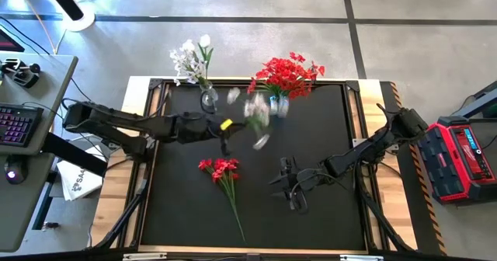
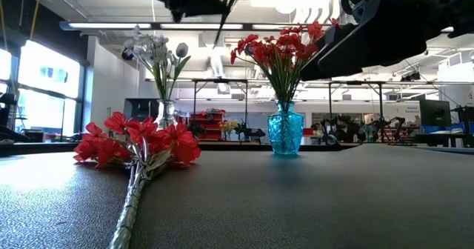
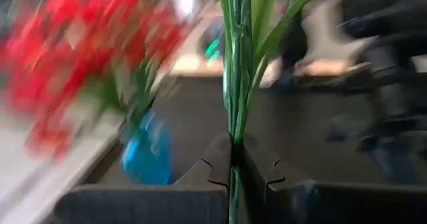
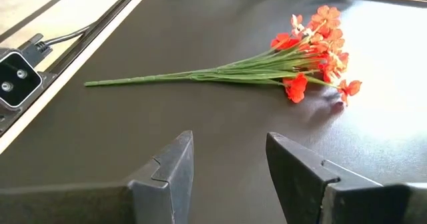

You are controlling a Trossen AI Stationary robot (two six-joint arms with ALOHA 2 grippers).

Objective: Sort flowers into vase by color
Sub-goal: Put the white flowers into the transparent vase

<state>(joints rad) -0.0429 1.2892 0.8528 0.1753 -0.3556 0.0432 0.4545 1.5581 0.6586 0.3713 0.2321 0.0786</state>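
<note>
A sprig with pale blooms (image 1: 254, 113), blurred, hangs above the mat's middle, and my left gripper (image 1: 227, 134) is shut on its green stem (image 3: 235, 64). A clear vase (image 1: 208, 98) with white flowers (image 1: 190, 57) stands at the far edge. To its right stands a blue vase (image 2: 285, 130) with red flowers (image 1: 289, 74). A red sprig (image 1: 220, 168) lies flat on the mat, its stem (image 1: 235, 208) pointing toward the near edge. My right gripper (image 1: 292, 185) hovers open to the right of it, with the sprig (image 4: 267, 69) ahead of its fingers (image 4: 175, 167). My left gripper pinches the pale sprig's thin green stem (image 3: 233, 136) between its two fingertips. The fingers reach in about level from the table's left and lie across the stem. The sprig is lifted clear of the mat, and its blooms spread beyond the gripper toward the blue vase.
The black mat (image 1: 326, 137) sits in a wooden frame (image 1: 124, 191). A desk with a keyboard (image 1: 17, 125) stands off the left side and a red case (image 1: 460, 156) off the right. A small camera sits at the mat's edge.
</note>
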